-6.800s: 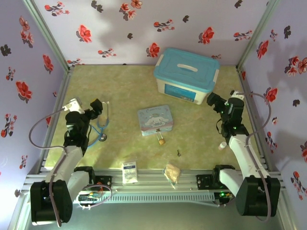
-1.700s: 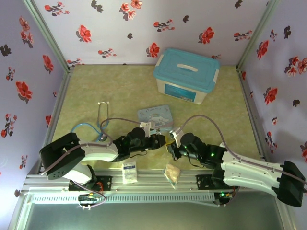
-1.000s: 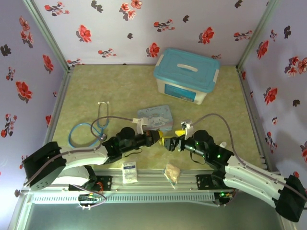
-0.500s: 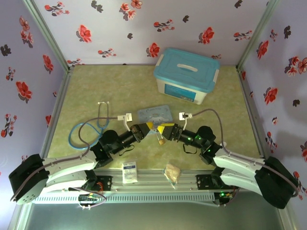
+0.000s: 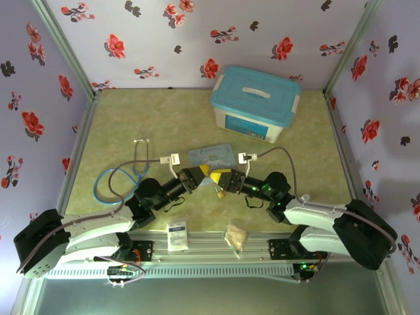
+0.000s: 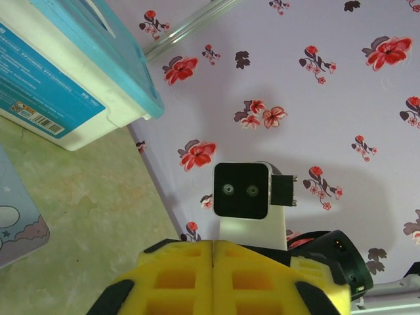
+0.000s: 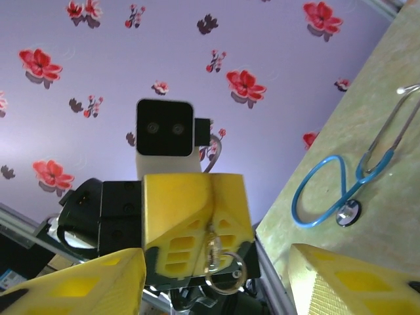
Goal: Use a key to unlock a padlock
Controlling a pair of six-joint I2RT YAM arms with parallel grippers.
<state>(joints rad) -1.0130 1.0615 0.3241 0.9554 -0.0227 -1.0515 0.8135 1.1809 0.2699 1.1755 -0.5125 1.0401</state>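
Two grippers, one key: hazards and blind spots

Item 1, left gripper (image 5: pixel 204 172): jaws pressed fully together, pinching the key (image 7: pixel 212 248). A short link and a small ring dangle from the seam of the yellow pads.

Item 2, right gripper (image 5: pixel 225 177): jaws spread wide, holding nothing. It faces the left gripper tip to tip above the middle of the surface.

Item 3, padlock (image 5: pixel 221 193): lies on the surface, a little closer to the near edge than both tips, its shackle through the front latch of the pale-blue tin (image 5: pixel 211 155).

Hazards (judged): the pinch on so thin a key looks slight, so the key may twist or slip out when pushed at the keyhole. Only the tin's latch holds the padlock, so it would likely skid or spin under the key. The two tips sit close enough to knock together.

Not made out: the key's blade, buried between the pads; which way the keyhole faces; whether the shackle is latched, as the padlock is too small from overhead.
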